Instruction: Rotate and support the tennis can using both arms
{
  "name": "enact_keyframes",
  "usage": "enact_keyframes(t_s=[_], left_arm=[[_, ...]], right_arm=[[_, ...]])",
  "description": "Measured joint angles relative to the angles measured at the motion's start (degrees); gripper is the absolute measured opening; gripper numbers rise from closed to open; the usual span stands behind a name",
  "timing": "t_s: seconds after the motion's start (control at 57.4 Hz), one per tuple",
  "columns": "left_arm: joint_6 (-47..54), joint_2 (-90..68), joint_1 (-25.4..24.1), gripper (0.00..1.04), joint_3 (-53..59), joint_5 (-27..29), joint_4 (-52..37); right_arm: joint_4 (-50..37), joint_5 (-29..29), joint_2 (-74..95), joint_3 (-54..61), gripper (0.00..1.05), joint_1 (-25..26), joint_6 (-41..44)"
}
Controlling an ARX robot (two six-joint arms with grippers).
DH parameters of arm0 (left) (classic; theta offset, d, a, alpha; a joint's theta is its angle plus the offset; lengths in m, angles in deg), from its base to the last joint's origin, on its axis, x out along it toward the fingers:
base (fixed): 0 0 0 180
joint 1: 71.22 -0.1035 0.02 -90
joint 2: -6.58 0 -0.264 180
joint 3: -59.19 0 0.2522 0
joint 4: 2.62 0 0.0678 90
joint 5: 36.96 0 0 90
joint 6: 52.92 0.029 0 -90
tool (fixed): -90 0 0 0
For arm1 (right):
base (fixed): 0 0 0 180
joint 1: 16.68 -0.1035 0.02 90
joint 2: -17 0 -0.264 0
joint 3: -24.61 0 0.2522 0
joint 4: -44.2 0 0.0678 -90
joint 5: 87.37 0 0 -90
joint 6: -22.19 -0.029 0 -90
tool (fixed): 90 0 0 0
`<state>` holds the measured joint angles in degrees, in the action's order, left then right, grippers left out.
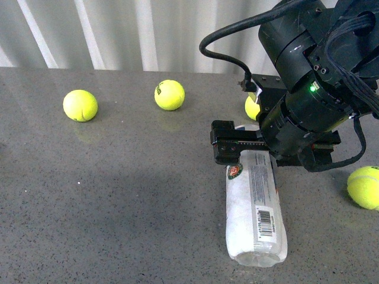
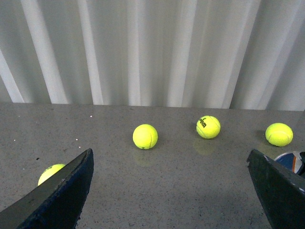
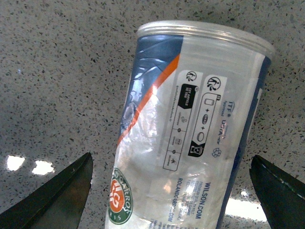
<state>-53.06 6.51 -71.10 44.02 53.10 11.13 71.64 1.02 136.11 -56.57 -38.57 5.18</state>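
Lying tennis can (image 3: 157, 109), WILSON.COM label (image 3: 190, 183)

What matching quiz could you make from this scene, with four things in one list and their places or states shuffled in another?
1. tennis can
2. left gripper
3. right gripper
4. ball with black print

A. open, right above the can
B. lying on its side on the grey table
C. near the table's far edge
D. open, nothing between its jaws

Pairs: 1-B, 2-D, 3-A, 4-C.
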Motion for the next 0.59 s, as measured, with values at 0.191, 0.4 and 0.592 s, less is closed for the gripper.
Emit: enact_keyframes(t_s=[0.191,0.4,0.592], left_arm=[[0.02,0.00,0.00,0.98,0.00,0.00,0.00],[0.00,0.00,0.00,0.98,0.00,-0.02,0.00],[0.00,0.00,0.00,0.98,0.00,0.00,0.00]], right_arm=[[-1.07,-0.04,0.17,0.52,0.70,-0.02,-0.61],[-1.90,-0.33,0.26,0.63,0.45,-0.02,-1.33],[-2.05,-0.04,0.24,0.74,0.29,0.07,-1.29]])
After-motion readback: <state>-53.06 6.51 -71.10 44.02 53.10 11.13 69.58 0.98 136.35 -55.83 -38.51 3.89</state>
